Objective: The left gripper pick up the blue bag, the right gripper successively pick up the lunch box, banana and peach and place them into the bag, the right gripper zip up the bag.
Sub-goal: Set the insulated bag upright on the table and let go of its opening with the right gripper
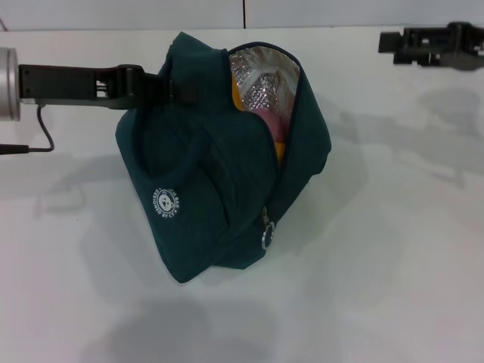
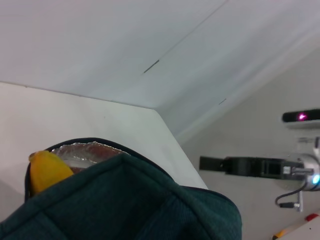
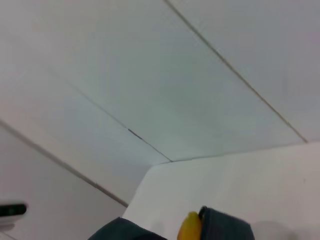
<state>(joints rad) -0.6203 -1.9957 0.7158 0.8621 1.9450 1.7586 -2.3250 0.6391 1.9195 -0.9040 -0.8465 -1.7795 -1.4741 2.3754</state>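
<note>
One bag (image 1: 204, 189) is all you have on the table (image 1: 393, 265), and it holds the food: you can count one banana (image 2: 46, 170) poking from the opening, one pink round shape that looks like the peach (image 1: 274, 125) beside the silver lining, and perhaps the lunch box deeper in, though the foil hides too much for you to be sure. One loop handle lies flat on the bag's near side by the white logo (image 1: 169, 203), and one metal ring pull (image 1: 267, 237) hangs low on the zipper, which stands open from there up to the top.

Your left gripper (image 1: 178, 88) reaches in from the left and is clamped on the bag's upper edge, just beside the opening; the bag hangs tilted from that grasp, with its lower corner resting on or just above the table. From the left wrist you see the teal fabric bunched close under the camera and the banana tip at the rim.

Your right gripper (image 1: 387, 41) sits well apart from the bag, at the far right edge of the table, level with the bag's top. You cannot tell how its fingers stand. The right wrist view catches only the bag's top edge and the banana tip (image 3: 190, 227), with wall behind.
</note>
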